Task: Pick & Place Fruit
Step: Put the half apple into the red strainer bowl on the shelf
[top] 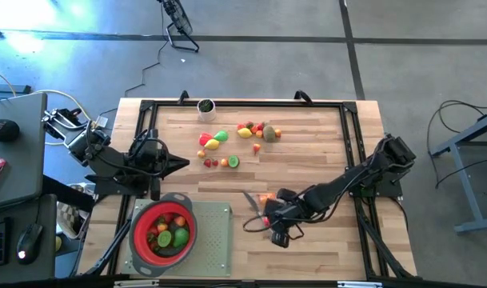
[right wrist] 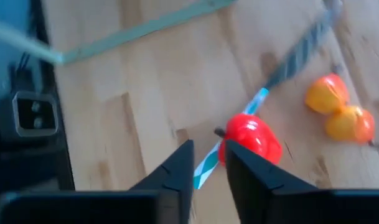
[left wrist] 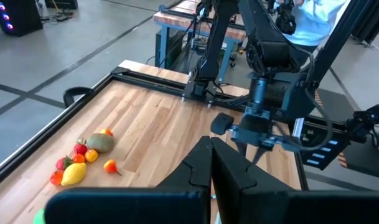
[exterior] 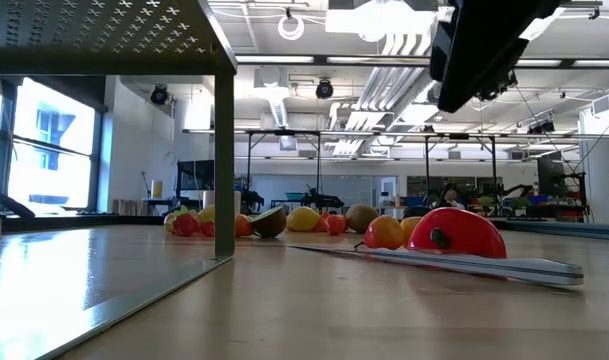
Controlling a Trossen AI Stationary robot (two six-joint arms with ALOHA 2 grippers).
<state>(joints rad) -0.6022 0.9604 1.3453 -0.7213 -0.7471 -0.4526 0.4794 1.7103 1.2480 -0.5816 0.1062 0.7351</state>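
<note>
My right gripper (right wrist: 208, 171) hangs slightly open over the knife (right wrist: 289, 56), empty; red fruit (right wrist: 251, 138) touches the handle; left gripper (left wrist: 211, 165) shut, empty.

2 dark arms of boxy black links and rounded joints stand at the table's sides. The right arm (top: 339, 190) carries a black camera block near its wrist. The left arm (top: 131, 160) has black cables looped over it. Fingers (right wrist: 177, 171) are matte black, wedge-shaped, flat-sided

Wooden table (top: 307, 152), scattered toy fruits (top: 257, 131), knife (top: 252, 200), strainer (top: 162, 232)
</note>
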